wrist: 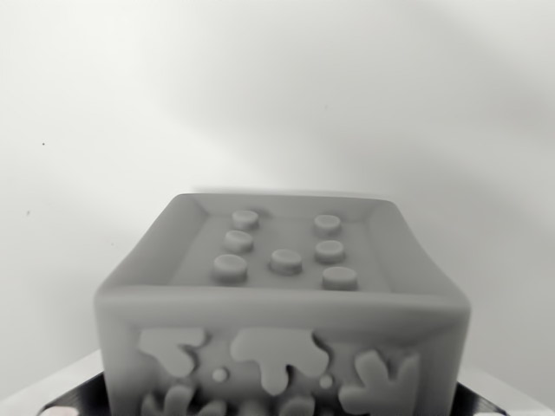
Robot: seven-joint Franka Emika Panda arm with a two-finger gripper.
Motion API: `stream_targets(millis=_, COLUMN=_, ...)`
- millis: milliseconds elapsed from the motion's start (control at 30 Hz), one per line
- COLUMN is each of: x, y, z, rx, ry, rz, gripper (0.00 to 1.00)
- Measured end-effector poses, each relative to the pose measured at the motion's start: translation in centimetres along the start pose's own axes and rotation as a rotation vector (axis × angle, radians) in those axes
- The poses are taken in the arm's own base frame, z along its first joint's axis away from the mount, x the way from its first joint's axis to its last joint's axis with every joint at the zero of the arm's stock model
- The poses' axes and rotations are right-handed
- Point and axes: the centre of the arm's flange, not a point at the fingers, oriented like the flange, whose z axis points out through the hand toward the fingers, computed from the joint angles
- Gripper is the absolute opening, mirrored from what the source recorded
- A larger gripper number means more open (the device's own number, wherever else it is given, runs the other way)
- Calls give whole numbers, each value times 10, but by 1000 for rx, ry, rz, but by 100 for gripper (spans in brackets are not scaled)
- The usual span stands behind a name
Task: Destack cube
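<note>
Wrist view: the cube sits between the fingers of my claw, filling the lower centre of the frame, its near face square to the camera and no long axis to favour. It is pale, with a recessed top bearing seven raised studs and splash-shaped reliefs on the front. Only parts of my claw are visible, so I cannot tell whether it is released or clenched.

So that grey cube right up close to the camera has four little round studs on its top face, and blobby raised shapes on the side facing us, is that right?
Not quite. The wrist view shows seven round studs on the recessed top face of the cube, not four. The rest holds: it is grey, close to the camera, and the side facing us carries blobby raised shapes.
</note>
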Motion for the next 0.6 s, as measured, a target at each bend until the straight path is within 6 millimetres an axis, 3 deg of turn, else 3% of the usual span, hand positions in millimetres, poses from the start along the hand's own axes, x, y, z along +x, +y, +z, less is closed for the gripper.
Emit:
stream_targets(millis=367, x=0, y=0, z=7, rx=0, ry=1, rz=0, gripper=0)
stream_targets(millis=400, x=0, y=0, z=7, rx=1, ry=1, rz=0, gripper=100)
stream_targets(millis=600, x=1, y=0, z=6, rx=1, ry=1, rz=0, gripper=100)
